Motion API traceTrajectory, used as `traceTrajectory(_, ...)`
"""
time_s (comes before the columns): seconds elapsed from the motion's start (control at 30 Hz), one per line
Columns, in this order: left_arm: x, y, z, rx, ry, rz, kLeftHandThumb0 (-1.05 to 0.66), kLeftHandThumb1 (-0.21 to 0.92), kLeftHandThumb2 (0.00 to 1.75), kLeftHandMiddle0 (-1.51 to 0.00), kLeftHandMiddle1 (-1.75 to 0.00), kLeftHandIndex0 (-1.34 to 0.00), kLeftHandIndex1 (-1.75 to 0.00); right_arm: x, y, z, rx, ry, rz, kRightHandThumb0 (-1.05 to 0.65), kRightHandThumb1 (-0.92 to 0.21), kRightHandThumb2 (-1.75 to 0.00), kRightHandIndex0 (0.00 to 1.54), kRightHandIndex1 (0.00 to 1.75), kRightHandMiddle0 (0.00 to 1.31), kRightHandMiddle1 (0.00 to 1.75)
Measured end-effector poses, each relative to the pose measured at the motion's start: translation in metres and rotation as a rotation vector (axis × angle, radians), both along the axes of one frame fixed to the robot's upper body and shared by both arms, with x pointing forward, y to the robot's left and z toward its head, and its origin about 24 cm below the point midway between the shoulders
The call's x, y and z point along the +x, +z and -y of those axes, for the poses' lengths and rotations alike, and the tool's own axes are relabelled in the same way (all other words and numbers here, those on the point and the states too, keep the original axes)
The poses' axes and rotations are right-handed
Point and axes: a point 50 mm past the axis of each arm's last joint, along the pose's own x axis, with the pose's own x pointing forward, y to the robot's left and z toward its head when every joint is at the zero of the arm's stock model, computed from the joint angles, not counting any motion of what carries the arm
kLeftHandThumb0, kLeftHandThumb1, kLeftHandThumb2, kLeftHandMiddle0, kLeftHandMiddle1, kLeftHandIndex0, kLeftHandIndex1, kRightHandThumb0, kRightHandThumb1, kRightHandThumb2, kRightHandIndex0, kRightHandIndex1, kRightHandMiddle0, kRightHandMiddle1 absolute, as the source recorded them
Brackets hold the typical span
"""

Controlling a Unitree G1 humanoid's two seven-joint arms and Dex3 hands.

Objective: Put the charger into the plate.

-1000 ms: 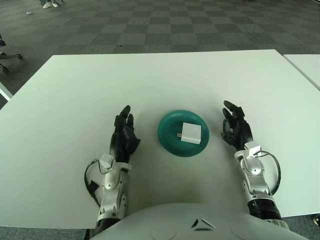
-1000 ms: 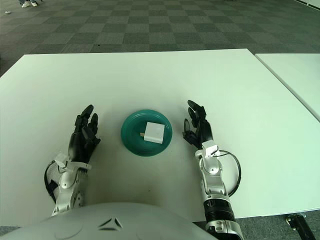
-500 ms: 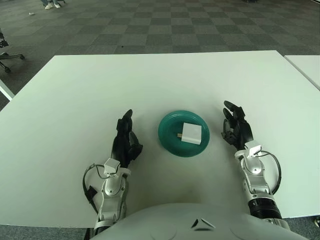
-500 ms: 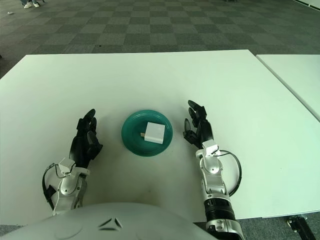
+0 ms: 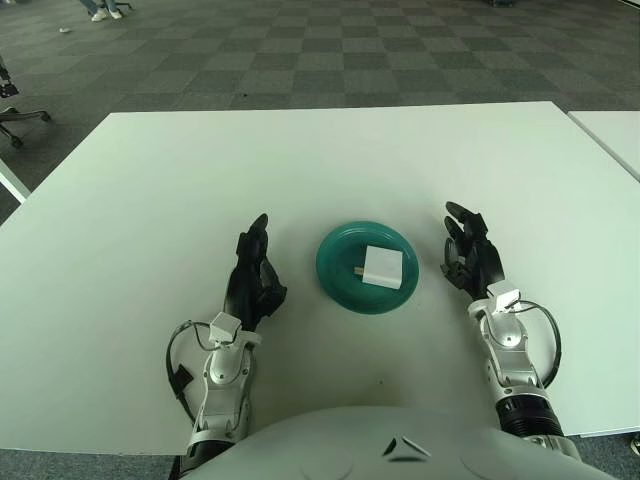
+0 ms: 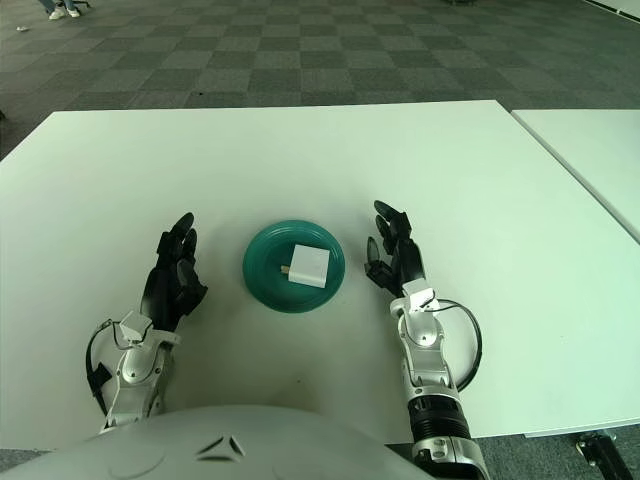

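Observation:
A white square charger [image 5: 383, 267] lies flat inside a round green plate [image 5: 338, 258] near the middle of the white table. My left hand [image 5: 254, 273] is held above the table to the left of the plate, fingers spread and empty. My right hand [image 5: 470, 253] is to the right of the plate, fingers spread and empty. Neither hand touches the plate or the charger. The same scene shows in the right eye view, with the charger [image 6: 308, 266] in the plate [image 6: 262, 266].
The white table [image 5: 200, 170] stretches wide around the plate. A second white table [image 5: 615, 130] stands at the right edge. Dark checkered carpet lies beyond the far edge.
My left hand has shifted slightly, drawing back and then settling a little nearer the plate. The right hand, plate and charger have not moved.

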Motion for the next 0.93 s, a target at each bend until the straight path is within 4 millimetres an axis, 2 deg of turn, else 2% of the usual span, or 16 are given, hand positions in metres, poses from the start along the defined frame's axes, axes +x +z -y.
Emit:
traceTrajectory(0.43,0.0021,-0.0004,0.0003,0.001,-0.023,0.001,-0.97,0.92,1.09,-0.05,0.00,0.00,-0.27,0.0002,0.0002,-0.0038,-0.023,0.003,0.006,-0.79,-0.92,-0.82,0.17,0.00,0.00,0.56)
traceTrajectory(0.93,0.0036,-0.0018,0.0009,-0.025,-0.055,0.000,-0.96,0.92,1.10,-0.05,0.00,0.00,-0.27,-0.0004,0.0000,-0.0055,-0.026,0.007,0.008,-0.79,-0.92,-0.84,0.17,0.00,0.00,0.56)
